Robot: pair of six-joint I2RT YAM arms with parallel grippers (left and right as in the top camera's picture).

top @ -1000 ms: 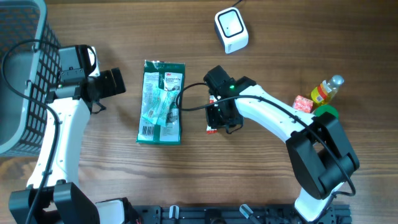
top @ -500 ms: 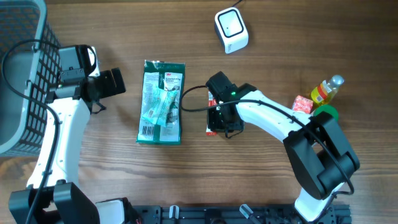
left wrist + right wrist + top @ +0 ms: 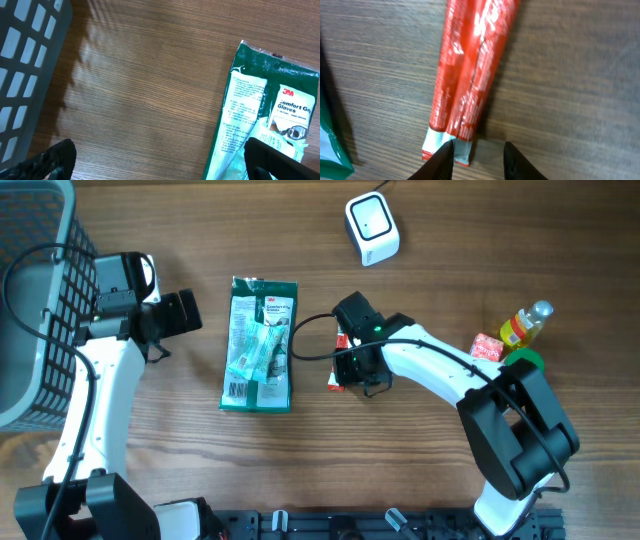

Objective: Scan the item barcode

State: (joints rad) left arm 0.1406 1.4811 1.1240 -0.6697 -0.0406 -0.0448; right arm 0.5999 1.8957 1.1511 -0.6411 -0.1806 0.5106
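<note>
Closing now could slip: the right gripper (image 3: pixel 477 161) stands part open at one end of the red packet (image 3: pixel 465 75), only its corner in the gap and one finger (image 3: pixel 444 159) touching its edge, so the jaws may pinch that corner or push it aside. Nothing is held. The packet lies flat mid-table, right of the glove pack (image 3: pixel 260 345), well apart from the scanner (image 3: pixel 371 227) at the far side. The left gripper (image 3: pixel 160 165) hangs wide open, empty.

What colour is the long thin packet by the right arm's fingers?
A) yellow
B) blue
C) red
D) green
C: the packet lying at the fingertips of the right gripper is red, with a white end.
</note>
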